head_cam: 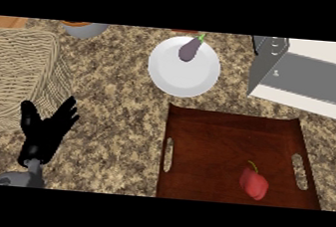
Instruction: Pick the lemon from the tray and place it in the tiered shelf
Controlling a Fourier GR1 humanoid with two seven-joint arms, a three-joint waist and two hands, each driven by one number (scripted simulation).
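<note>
A dark brown tray (221, 134) with slot handles lies on the counter at lower right. On it, near the front right, rests a red pepper-like fruit (254, 184) with a green stem; no lemon shows anywhere. The tiered shelf (307, 76), white and grey, stands at the upper right. My left hand (44, 133) is at the lower left, fingers straight and spread upward, open and holding nothing, well left of the tray. My right hand is out of the picture.
A white plate (183, 69) carrying a purple eggplant (191, 50) sits behind the tray. A woven wicker basket (18, 79) fills the left side. A grey pot (84, 28) stands at the far left back edge.
</note>
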